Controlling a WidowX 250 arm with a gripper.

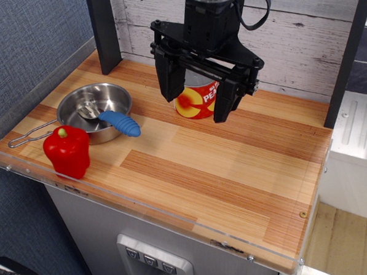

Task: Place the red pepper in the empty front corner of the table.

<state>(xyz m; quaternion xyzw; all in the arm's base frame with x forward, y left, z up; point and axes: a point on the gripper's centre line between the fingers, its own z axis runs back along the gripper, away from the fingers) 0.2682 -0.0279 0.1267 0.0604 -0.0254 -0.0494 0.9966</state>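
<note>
The red pepper [67, 151] stands upright near the front left edge of the table [191, 168], just in front of the steel pan, with its yellow-green stem up. My gripper [197, 106] hangs open and empty over the back middle of the table, well to the right of and behind the pepper. Its black fingers [168, 76] straddle the view of the peach can. The empty front corner [280, 222] is bare striped wood at the front right, with a small brass screw head [303, 214] by the clear rim.
A steel pan [96, 110] with a wire handle [29, 136] sits at the left, holding a blue-handled utensil [120, 122]. A red-and-yellow peach can [197, 98] stands behind the gripper. Dark posts [107, 30] and a plank wall bound the back.
</note>
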